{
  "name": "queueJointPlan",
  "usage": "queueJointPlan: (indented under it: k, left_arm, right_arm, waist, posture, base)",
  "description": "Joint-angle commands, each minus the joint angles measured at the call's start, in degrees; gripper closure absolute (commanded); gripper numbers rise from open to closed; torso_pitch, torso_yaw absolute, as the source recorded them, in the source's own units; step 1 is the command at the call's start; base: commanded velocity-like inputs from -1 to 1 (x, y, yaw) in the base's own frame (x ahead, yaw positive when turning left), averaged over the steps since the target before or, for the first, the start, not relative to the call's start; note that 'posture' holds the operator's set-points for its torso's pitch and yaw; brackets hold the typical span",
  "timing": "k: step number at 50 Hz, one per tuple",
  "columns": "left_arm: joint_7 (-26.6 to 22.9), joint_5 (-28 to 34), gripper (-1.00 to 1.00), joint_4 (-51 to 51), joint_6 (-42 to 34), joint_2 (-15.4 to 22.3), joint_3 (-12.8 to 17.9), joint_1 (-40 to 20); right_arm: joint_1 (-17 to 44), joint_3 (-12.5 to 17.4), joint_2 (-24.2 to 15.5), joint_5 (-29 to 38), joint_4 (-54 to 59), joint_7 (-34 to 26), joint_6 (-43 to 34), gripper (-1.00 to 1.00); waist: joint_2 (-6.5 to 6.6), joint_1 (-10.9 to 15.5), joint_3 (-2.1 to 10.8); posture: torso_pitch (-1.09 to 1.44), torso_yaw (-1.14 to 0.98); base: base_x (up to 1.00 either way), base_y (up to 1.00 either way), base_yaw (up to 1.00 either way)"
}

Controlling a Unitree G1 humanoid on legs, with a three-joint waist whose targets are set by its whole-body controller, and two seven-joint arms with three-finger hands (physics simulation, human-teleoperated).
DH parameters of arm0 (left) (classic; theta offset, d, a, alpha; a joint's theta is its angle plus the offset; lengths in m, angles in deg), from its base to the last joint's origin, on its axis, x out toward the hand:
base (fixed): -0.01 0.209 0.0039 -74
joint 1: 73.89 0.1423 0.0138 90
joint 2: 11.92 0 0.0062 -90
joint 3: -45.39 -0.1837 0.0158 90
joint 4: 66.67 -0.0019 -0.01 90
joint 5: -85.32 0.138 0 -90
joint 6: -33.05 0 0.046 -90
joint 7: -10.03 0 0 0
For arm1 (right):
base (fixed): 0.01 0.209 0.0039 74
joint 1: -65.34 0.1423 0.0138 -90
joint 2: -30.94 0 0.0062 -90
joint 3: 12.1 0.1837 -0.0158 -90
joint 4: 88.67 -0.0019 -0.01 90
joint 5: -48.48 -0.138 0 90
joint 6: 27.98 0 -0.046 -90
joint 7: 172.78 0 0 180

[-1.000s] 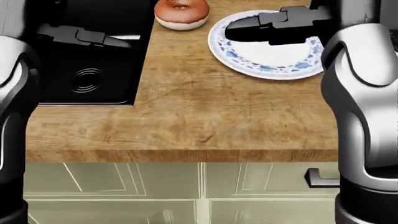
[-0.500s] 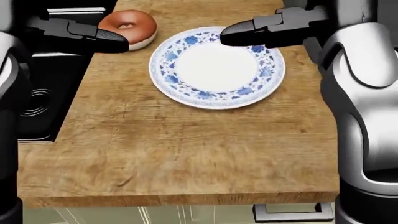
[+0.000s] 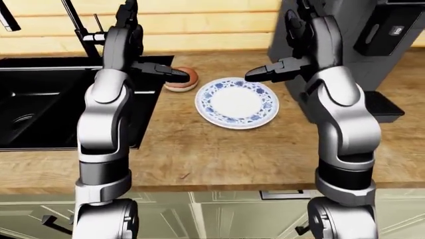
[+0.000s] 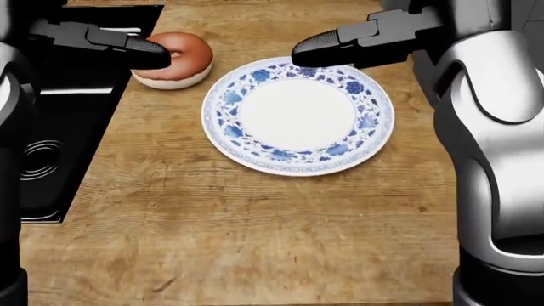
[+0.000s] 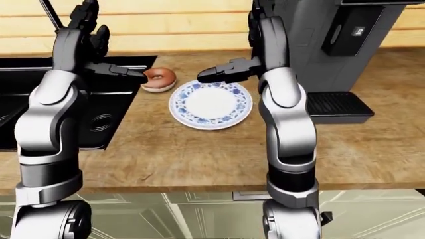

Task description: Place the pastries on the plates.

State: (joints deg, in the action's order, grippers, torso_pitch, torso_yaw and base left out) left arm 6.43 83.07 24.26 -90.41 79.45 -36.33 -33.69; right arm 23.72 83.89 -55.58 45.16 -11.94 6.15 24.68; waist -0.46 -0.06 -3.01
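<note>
Head view: the camera has moved, so the blue-patterned plate (image 4: 298, 115) and doughnut (image 4: 180, 59) sit lower than before. My left hand (image 4: 127, 43) and right hand (image 4: 340, 44) hover unclenched, holding nothing.

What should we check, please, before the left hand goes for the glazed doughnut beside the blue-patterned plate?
1. Brown-glazed ring doughnut in view on the wooden counter: ok.
2. Round white plate with blue floral rim holds nothing: ok.
3. Left hand lined up with the doughnut: overlaps its left edge in the head view; contact cannot tell.
4. Left hand closed on the doughnut: not ok, not gripped.
5. Right hand away from the drop spot: not ok, it overlaps the plate's top rim.
6. Black sink beside the doughnut: mind the edge.
</note>
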Motion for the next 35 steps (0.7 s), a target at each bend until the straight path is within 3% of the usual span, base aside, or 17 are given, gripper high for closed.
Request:
queueJointPlan:
  k: [1,11,12,15,18,21,23,24,26,29,32,34,35]
  left_arm:
    - [0.6,0.0,-1.00,1.7,1.5,0.8,1.0,-2.1]
    - [0.2,-0.3,-1.00,-2.6,1.8,2.2,0.8,-4.6]
    - [0.2,-0.2,-1.00,-2.2,1.6,2.2,0.8,-4.5]
    - [-0.3,0.3,-1.00,-1.7,1.5,2.3,0.7,-4.3]
    - [-0.5,0.6,-1.00,-1.2,1.4,2.0,0.6,-3.9]
    - [-0.6,1.0,-1.00,-0.7,1.5,1.9,0.6,-3.3]
    - [-0.7,1.1,-1.00,-0.7,1.5,1.8,0.6,-3.2]
    - [-0.8,1.3,-1.00,-0.6,1.5,1.9,0.6,-3.3]
    - [-0.9,1.5,-1.00,-0.6,1.4,1.8,0.6,-3.4]
    - [-1.0,1.7,-1.00,-0.8,1.5,1.7,0.5,-3.7]
    - [-1.1,1.8,-1.00,-1.1,1.4,1.7,0.5,-3.9]
    - [-1.1,1.8,-1.00,-1.1,1.3,1.6,0.5,-4.2]
    - [-1.1,1.8,-1.00,-1.4,1.3,1.6,0.6,-4.2]
  right_arm:
    - [1.8,0.2,-0.4,0.0,-1.9,-0.2,1.5,-1.00]
    - [1.2,0.1,0.0,1.3,-1.3,-0.6,2.6,-1.00]
    - [1.3,0.1,0.1,1.2,-1.6,-0.7,2.3,-1.00]
    - [1.2,0.3,0.0,1.0,-1.9,-0.9,2.0,-1.00]
    - [1.1,0.4,0.1,0.8,-2.0,-0.6,2.0,-1.00]
    - [1.0,0.3,0.1,0.6,-2.0,-0.6,2.0,-1.00]
    - [0.9,0.3,0.0,0.6,-2.1,-0.7,2.1,-1.00]
    - [1.0,0.3,0.1,0.5,-2.1,-0.7,2.0,-1.00]
    - [1.0,0.2,0.0,0.6,-2.3,-0.7,2.1,-1.00]
    - [1.3,0.6,0.2,-0.1,-2.7,-0.5,1.8,-1.00]
    - [1.3,0.5,-0.1,-0.1,-2.6,-0.5,2.0,-1.00]
    - [1.2,0.5,-0.1,-0.1,-2.5,-0.2,2.1,-1.00]
    - [1.1,0.5,0.0,-0.1,-2.3,-0.2,2.3,-1.00]
  waist:
    - [-0.03,0.1,1.66]
    - [0.31,-0.2,1.56]
    - [0.47,-0.2,2.64]
    - [0.64,0.3,-0.04]
    - [0.56,0.3,1.07]
    - [1.94,-0.3,1.19]
    - [4.58,-0.7,1.87]
    - [4.27,-0.4,1.76]
    - [4.92,-0.7,0.41]
    - [4.01,-1.0,0.80]
    - [2.19,-0.6,-0.48]
    - [0.01,0.0,-0.22]
    - [-1.69,0.2,0.38]
  posture:
    - [0.00,0.00]
    - [0.00,0.00]
    - [0.00,0.00]
    - [0.00,0.00]
    - [0.00,0.00]
    - [0.00,0.00]
    - [0.00,0.00]
    - [0.00,0.00]
    - [0.00,0.00]
    - [0.00,0.00]
    - [0.00,0.00]
    - [0.00,0.00]
    - [0.00,0.00]
  base:
    - [0.00,0.00,0.00]
    - [0.00,0.00,0.00]
    - [0.12,0.02,0.00]
    - [0.33,0.06,0.00]
    - [0.41,0.07,0.00]
    - [0.41,0.07,0.00]
    - [0.41,0.07,0.00]
    - [0.41,0.08,0.00]
    - [0.36,0.05,0.00]
    - [0.05,0.00,0.00]
    - [0.00,0.00,0.00]
    - [0.00,0.00,0.00]
    - [0.00,0.00,0.00]
